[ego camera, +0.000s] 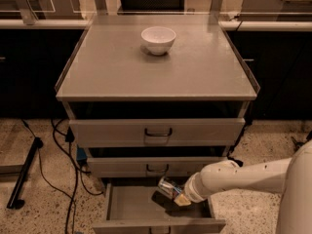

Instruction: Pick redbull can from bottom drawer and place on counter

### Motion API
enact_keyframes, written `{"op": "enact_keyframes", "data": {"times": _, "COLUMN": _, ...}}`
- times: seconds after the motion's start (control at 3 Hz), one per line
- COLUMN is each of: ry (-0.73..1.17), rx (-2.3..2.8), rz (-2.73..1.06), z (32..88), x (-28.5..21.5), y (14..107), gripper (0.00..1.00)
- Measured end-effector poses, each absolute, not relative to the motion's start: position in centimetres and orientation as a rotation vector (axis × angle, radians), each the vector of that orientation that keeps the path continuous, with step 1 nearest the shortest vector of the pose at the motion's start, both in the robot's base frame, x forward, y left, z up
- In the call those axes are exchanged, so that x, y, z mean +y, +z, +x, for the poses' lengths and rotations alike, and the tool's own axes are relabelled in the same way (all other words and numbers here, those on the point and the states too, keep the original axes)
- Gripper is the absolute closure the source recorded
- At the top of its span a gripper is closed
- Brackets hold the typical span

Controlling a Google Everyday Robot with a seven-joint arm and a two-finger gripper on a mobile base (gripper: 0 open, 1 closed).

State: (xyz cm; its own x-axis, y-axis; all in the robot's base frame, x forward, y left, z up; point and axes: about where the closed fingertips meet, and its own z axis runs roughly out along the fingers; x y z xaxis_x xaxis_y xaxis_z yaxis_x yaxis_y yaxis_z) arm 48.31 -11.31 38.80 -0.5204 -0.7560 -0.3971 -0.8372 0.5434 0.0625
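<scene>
The bottom drawer is pulled open at the foot of the grey cabinet. My gripper reaches into it from the right on a white arm. It is shut on the redbull can, a small silver and dark blue can that lies tilted at its tip, just above a dark shadow on the drawer floor. One yellowish fingertip shows below the can. The counter is the broad grey cabinet top above.
A white bowl stands at the back middle of the counter. Two shut drawer fronts with loop handles overhang the open drawer. Black cables and a dark bar lie on the floor at left.
</scene>
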Motion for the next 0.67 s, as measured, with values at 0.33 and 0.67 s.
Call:
{"op": "enact_keyframes", "data": {"times": 0.33, "ry": 0.363, "rx": 2.530, "rz": -1.160, "z": 48.4, "x": -11.6, "y": 39.4, "gripper": 1.00}}
{"op": "enact_keyframes", "data": {"times": 0.67, "ry": 0.410, "rx": 2.603, "rz": -0.899, "z": 47.5, "x": -11.6, "y": 41.0, "gripper": 1.00}}
